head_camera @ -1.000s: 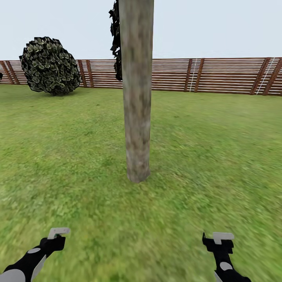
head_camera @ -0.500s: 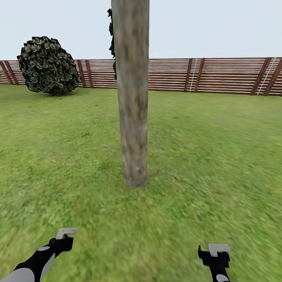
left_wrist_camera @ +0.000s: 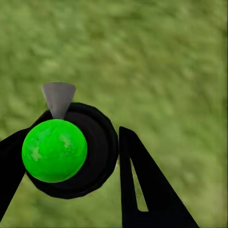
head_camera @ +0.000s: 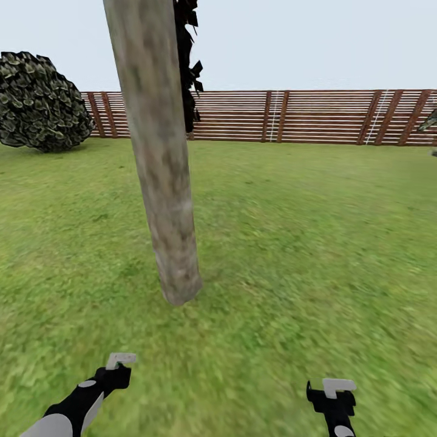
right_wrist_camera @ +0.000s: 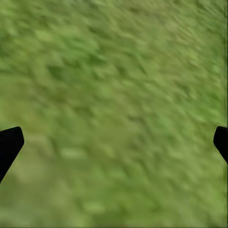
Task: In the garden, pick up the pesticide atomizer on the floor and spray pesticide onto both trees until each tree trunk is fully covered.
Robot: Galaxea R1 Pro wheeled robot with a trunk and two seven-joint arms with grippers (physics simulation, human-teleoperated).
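1. Head: tree trunk (head_camera: 162, 182) close ahead on lawn (head_camera: 303, 243), fence (head_camera: 315, 115) behind — approach step.
2. Left wrist: left gripper (left_wrist_camera: 71, 161) clamped on atomizer (left_wrist_camera: 54, 151); next, aim nozzle at bark.
3. Right wrist: right gripper (right_wrist_camera: 114, 142) spread wide, empty over grass.

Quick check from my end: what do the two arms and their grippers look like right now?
Both arms are black with pale grey panels. The left gripper and right gripper carry light grey angular pieces at the tip. In the wrist views the fingers are flat black wedges, one with a slot.
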